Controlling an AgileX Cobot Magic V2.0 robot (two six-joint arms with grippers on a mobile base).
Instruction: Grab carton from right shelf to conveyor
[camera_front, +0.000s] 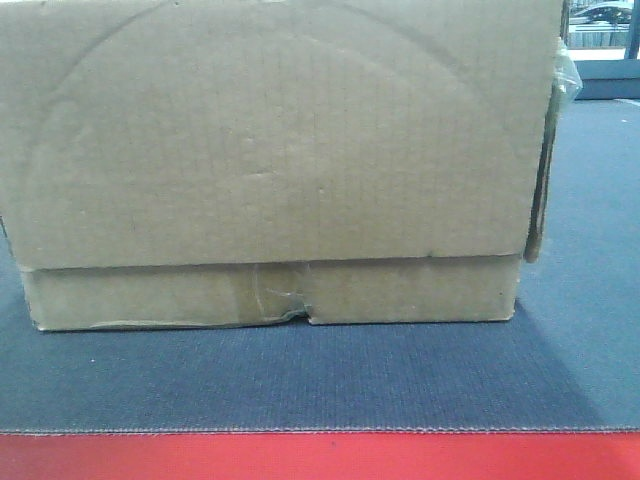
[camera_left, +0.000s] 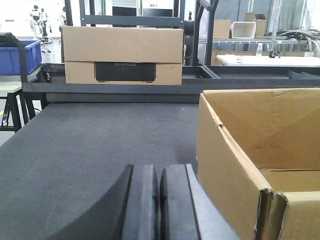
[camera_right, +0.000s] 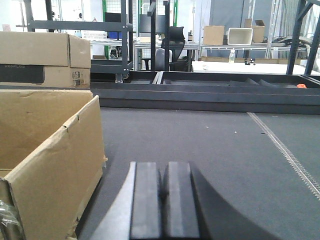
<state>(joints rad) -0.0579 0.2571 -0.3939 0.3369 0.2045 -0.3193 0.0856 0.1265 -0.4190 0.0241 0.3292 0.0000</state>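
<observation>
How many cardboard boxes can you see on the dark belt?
2. The open carton sits close by, between the two hands. A closed box with a black label stands at the belt's far end. Smaller boxes sit on tables far behind; more may be hidden.

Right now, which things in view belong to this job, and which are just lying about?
Job:
- carton, sitting open-topped on the belt
- conveyor, dark belt with red edge
- left hand and right hand, both shut, holding nothing, either side of the carton

Lying about:
- printed box beyond the belt
- blue bin
</observation>
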